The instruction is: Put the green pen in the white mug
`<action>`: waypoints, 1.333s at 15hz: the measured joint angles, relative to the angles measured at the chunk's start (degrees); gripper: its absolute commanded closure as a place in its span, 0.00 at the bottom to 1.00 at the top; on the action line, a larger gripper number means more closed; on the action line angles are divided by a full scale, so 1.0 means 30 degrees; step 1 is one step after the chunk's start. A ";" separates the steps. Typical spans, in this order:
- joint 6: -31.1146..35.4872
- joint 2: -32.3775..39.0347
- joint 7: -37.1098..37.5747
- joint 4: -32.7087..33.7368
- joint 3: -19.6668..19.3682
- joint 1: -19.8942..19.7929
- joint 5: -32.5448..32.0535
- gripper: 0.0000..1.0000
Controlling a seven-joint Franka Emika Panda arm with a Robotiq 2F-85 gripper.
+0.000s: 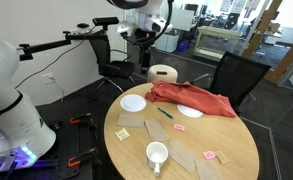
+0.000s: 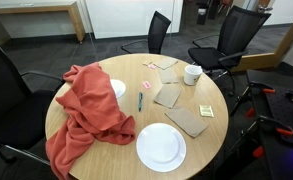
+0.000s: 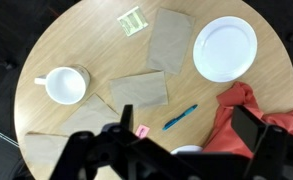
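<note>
The green pen point(image 3: 180, 117) lies flat on the round wooden table point(image 3: 106, 45), between a brown napkin and the red cloth. It also shows in both exterior views point(image 1: 165, 112) point(image 2: 141, 100). The white mug point(image 3: 66, 85) stands upright and empty near the table edge, apart from the pen, and shows in both exterior views point(image 1: 157, 154) point(image 2: 192, 73). My gripper point(image 3: 186, 125) is open and empty, high above the table, with the pen between its fingers in the wrist view. In an exterior view it hangs well above the far table edge point(image 1: 143, 52).
A red cloth point(image 3: 241, 115) is draped over one side of the table. There is a flat white plate point(image 3: 225, 47), several brown napkins point(image 3: 138, 90), a small pink scrap point(image 3: 142, 130) and a green note point(image 3: 132, 22). Black chairs point(image 2: 236, 30) surround the table.
</note>
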 measured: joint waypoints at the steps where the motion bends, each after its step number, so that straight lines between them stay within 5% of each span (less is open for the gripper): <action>1: 0.0701 0.0527 0.0681 0.0038 0.0154 0.0076 0.0304 0.00; 7: 0.4483 0.3199 0.4105 0.0611 0.0728 0.0490 0.0731 0.00; 20: 0.5145 0.4743 0.5329 0.1426 0.0500 0.0500 0.2467 0.00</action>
